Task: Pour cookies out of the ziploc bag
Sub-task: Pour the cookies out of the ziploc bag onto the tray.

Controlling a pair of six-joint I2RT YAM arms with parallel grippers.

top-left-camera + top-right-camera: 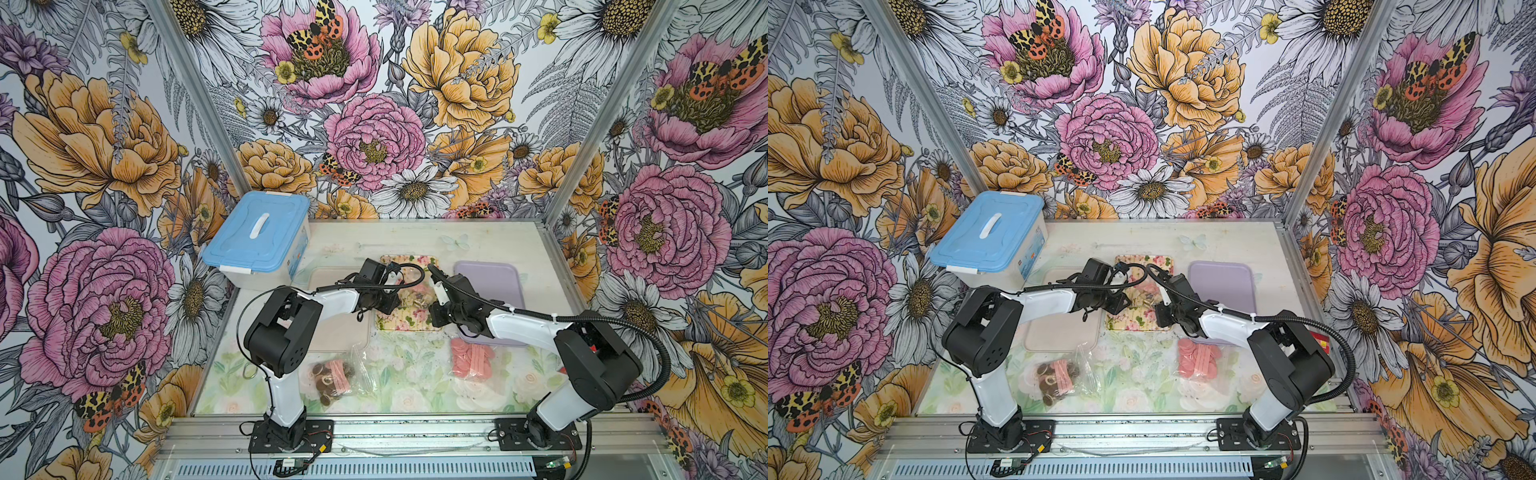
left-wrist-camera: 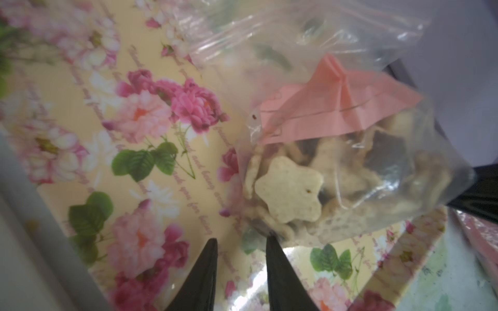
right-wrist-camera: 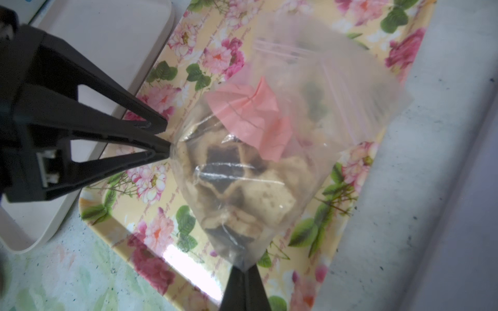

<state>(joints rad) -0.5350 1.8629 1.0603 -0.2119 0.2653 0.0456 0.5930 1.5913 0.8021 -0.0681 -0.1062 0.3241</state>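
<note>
- Right claw [image 3: 244,272] is pressing shut on one bottom corner of the ziploc bag [image 3: 269,161].
- Left claw [image 2: 241,241] is standing part-spread. One fingertip [image 2: 269,241] is touching the neighbouring corner; whether it has any hold, cannot tell.
- Bag is stretching away from both claws, zip end farthest from them. Probable reason: gripping the closed end is leaving the mouth free to spill.
- The cookies [image 2: 289,194], cream and dark stars, are sitting inside the bag, bunched close to the claws behind a pink paper slip [image 2: 336,113]. None are lying out yet; more tilt looks needed.
- Floral tray [image 2: 80,107] is lying under both claws, likely as the catch area.
- Room: beige tray [image 3: 107,40] is lying behind the left claw, lavender tray [image 1: 490,282] beside the right. Floral tray's rims are running close on both sides, so sideways swing is looking limited; beyond the bag's mouth the tray is showing bare.
</note>
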